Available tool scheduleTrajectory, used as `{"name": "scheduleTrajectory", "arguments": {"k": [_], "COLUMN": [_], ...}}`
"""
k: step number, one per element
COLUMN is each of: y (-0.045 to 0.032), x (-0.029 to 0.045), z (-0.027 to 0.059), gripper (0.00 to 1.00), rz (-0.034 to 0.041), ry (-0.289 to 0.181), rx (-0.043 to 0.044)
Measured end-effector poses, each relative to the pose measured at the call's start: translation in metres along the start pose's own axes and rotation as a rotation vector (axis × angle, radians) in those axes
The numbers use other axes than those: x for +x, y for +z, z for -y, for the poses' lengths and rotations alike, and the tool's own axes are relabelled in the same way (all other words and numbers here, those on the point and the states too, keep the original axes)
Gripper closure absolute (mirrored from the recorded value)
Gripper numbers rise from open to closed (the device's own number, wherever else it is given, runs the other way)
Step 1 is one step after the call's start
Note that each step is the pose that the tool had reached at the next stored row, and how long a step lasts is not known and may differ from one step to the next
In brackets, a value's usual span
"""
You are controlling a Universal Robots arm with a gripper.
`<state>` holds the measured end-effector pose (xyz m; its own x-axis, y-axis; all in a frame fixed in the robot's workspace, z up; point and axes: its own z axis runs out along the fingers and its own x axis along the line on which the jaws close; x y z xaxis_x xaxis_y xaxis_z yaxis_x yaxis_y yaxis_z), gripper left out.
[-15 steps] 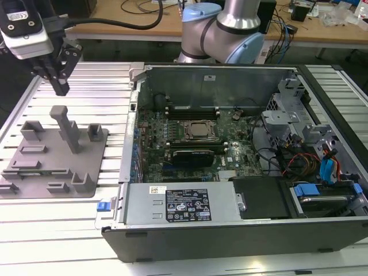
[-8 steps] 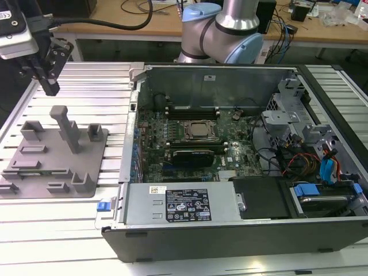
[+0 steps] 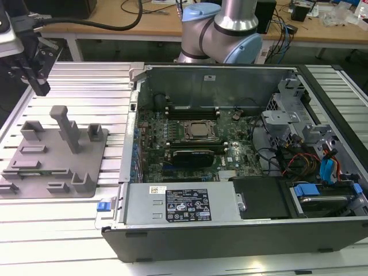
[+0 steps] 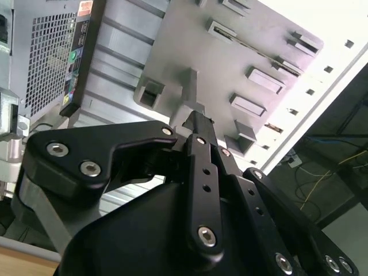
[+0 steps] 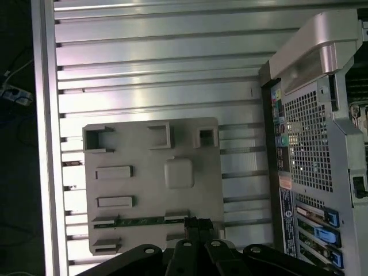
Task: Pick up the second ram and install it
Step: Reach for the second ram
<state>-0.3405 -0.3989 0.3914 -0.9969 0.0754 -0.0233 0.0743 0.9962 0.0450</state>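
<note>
Computer case (image 3: 230, 241) stands open at the near right of the bench (image 3: 57, 241). Left of it, a grey fixture plate (image 3: 54, 155) carries the second ram (image 5: 141, 219), standing on its long edge in slotted holders. Farther left, the pincer (image 3: 41, 88) hangs above, its fingers pressed together.

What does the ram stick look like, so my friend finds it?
Beside the open computer case, a grey plate lies on the ribbed table. On it, near the end effector, stands the ram stick: the only thin green strip among grey blocks.
</note>
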Motion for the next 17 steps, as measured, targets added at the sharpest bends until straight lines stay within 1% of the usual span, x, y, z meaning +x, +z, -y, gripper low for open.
{"name": "scheduleTrajectory", "arguments": {"k": [1, 3, 6, 10, 13, 17], "y": [0.0000, 0.0000, 0.0008, 0.0068, 0.0119, 0.0169], "x": [0.0045, 0.0099, 0.0148, 0.0230, 0.0268, 0.0297], "z": [0.0003, 0.0007, 0.0012, 0.0064, 0.0108, 0.0141], "gripper": [0.92, 0.92, 0.92, 0.92, 0.92, 0.92], "rz": [0.0000, 0.0000, 0.0000, 0.0000, 0.0001, 0.0000], "ry": [0.000, 0.000, 0.000, 0.000, 0.000, 0.000], "rx": [0.0000, 0.0000, 0.0000, -0.0001, -0.0001, 0.0000]}}
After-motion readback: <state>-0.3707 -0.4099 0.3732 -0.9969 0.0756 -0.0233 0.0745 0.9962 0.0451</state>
